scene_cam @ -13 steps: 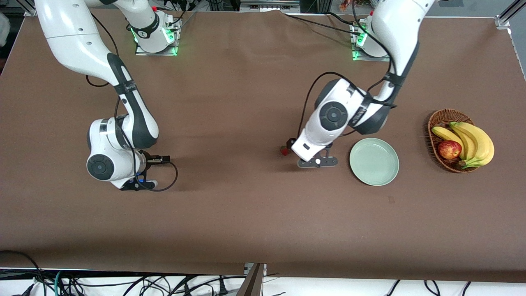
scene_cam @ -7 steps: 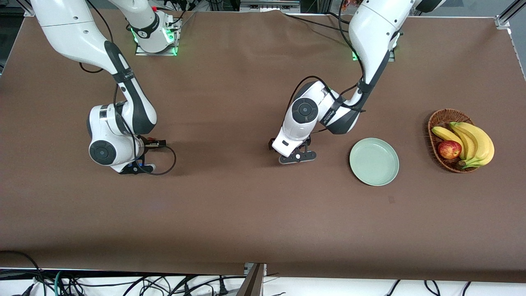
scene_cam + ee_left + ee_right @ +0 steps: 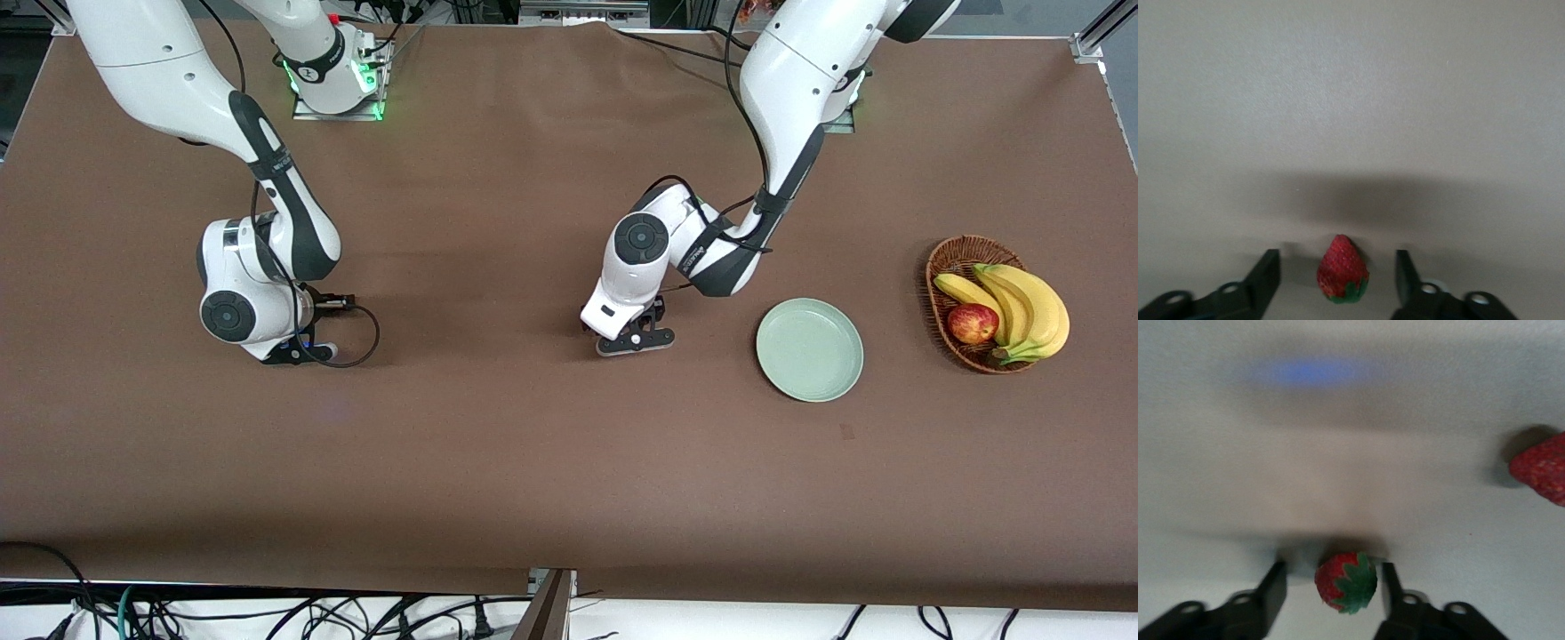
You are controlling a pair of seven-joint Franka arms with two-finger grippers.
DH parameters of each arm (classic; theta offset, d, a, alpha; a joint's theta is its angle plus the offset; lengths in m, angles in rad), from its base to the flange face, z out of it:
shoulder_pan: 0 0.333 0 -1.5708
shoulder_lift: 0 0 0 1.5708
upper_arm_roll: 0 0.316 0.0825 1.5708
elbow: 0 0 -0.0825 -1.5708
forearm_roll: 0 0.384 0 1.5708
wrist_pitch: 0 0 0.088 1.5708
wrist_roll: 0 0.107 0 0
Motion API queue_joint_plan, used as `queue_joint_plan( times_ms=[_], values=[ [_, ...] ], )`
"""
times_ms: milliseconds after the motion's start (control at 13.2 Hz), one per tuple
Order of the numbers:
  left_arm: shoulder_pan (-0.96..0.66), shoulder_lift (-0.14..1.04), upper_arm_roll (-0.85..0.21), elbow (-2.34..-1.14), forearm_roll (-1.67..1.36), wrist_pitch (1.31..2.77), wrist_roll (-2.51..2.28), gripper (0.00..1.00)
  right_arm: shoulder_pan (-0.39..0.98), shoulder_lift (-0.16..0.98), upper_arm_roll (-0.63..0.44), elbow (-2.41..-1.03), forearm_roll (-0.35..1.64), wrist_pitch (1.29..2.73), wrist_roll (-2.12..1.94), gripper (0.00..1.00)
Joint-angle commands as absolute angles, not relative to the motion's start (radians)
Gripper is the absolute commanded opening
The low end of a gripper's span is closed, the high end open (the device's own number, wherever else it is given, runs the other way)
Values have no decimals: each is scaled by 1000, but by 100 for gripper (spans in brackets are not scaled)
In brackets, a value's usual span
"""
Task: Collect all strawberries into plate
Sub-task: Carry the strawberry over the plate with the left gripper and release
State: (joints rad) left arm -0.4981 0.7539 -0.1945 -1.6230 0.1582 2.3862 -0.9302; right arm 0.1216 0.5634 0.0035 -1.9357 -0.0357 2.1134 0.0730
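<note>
While both arms reach down low over the brown cloth-covered surface (image 3: 498, 462), each has a berry framed between its fingers. The left tool (image 3: 1338, 280) sits near the middle of the surface, beside the round, shallow, pale mint-green plate (image 3: 809, 348) and toward the right arm's end from it. Its wrist view shows a small red strawberry with a dark green leafy cap (image 3: 1342, 270) lying on the surface between the two dark fingers (image 3: 1265, 277). A gap shows on each side of the berry, so the jaws stand partly open and have hold of nothing.

The right tool (image 3: 1331, 590) is down at the right arm's end of the surface, well apart from the plate. In its wrist view a second small red strawberry, green cap facing the camera (image 3: 1346, 582), lies between the fingers (image 3: 1275, 587). They stand close to it, with narrow gaps on both sides; the jaws are partly open and grip nothing. A third red strawberry (image 3: 1541, 468) lies on the surface near that one, cut off at the edge of the right wrist view.

The plate has no berry on it. At the left arm's end of the surface stands a brown wicker basket (image 3: 949, 258) with yellow bananas (image 3: 1022, 307) and a red apple (image 3: 972, 323) in it.
</note>
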Motion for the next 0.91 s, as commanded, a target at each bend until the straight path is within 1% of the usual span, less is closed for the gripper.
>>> queue_joint_plan(
  times_ms=[0,76,228,304,380,608,837],
  values=[
    [-515,782,-181,-1603,192,2395,-954,42,110,534,6,-1974,-45,2123,63,0],
    [-515,787,-183,-1603,207,2393,-954,36,110,534,6,-1971,-43,2125,72,0],
    [-512,782,-183,-1600,210,2391,-953,17,112,544,11,-1944,-34,2141,84,0],
    [-505,773,-183,-1597,210,2381,-947,11,118,558,15,-1904,-29,2149,107,0],
    [-494,743,-183,-1598,209,2353,-943,11,132,584,32,-1840,-29,2149,156,0],
    [-427,668,-179,-1583,210,2182,-820,10,170,669,92,-1682,-29,2151,328,0],
    [-333,611,-181,-1585,210,2047,-597,11,218,727,138,-1585,-28,2170,477,0]
  ],
)
